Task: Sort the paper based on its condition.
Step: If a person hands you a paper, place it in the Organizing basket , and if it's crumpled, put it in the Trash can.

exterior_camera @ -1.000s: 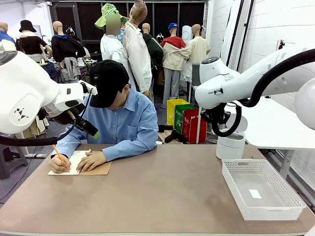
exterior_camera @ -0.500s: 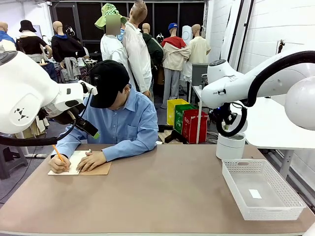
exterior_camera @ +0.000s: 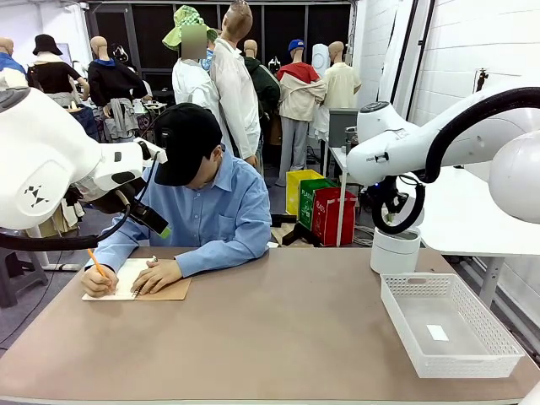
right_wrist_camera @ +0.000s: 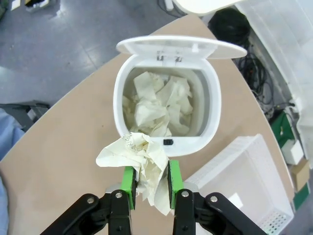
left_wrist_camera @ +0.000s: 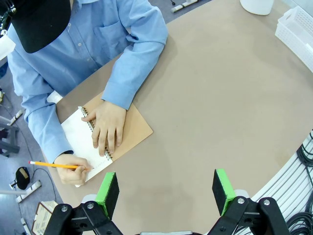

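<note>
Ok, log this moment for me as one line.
right gripper: shut on crumpled paper, at open bin | left gripper: open, empty, over table | person's hand: pencil on notebook

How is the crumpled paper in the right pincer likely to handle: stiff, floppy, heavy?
Probably very light and soft: the crumpled paper bulges and droops out of the right pincer, whose pads squeeze it narrow. Its creased folds suggest it may spring back slightly if released. It looks unlikely to roll far or break, and might drift on its way down toward the open bin.
</note>
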